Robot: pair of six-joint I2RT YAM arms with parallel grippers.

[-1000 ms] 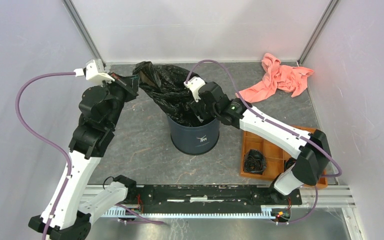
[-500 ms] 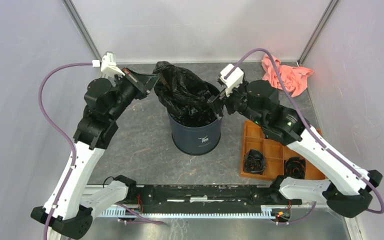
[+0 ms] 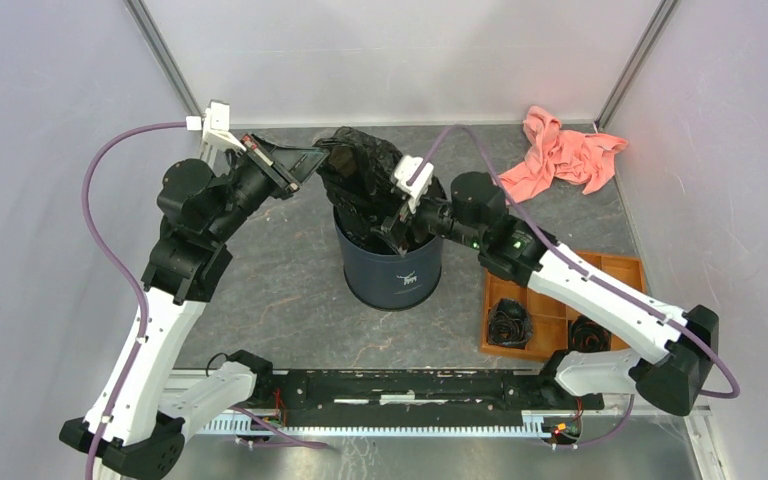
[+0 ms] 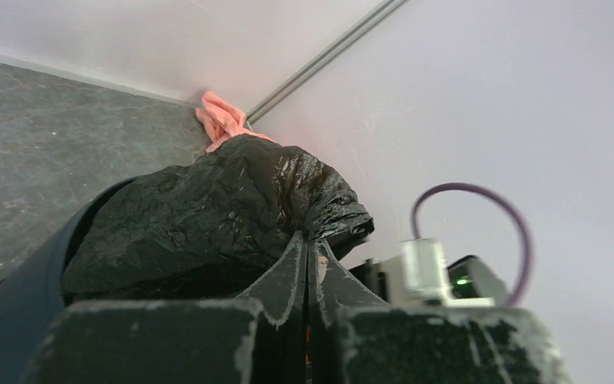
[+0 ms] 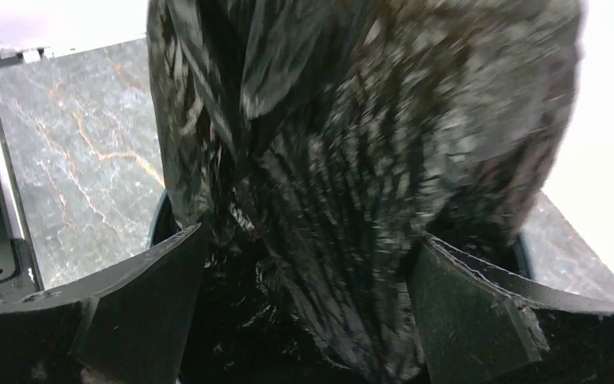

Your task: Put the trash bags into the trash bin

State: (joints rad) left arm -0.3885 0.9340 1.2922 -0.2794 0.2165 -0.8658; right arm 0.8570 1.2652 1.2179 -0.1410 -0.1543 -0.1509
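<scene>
in one navy bin (image 3: 385, 268), one black bag (image 3: 358, 178), left fingers (image 4: 286, 274) pinching it, right fingers (image 5: 140, 308) spread wide

A salmon-pink cloth (image 3: 563, 155) lies crumpled in the upper right of the overhead frame, close to the back corner where a slanting metal post (image 3: 635, 60) rises; the left wrist view catches it too, small, in that same corner. At lower right sits an orange compartment tray (image 3: 487, 310) (part of it hidden), with one tight black spiral roll (image 3: 508, 322) in a left compartment and another (image 3: 586, 333) further right. Everything rests on a grey marbled table (image 3: 280, 290) enclosed by plain white walls (image 3: 390, 60). A black plate (image 3: 410, 385) runs along the bottom edge.
</scene>
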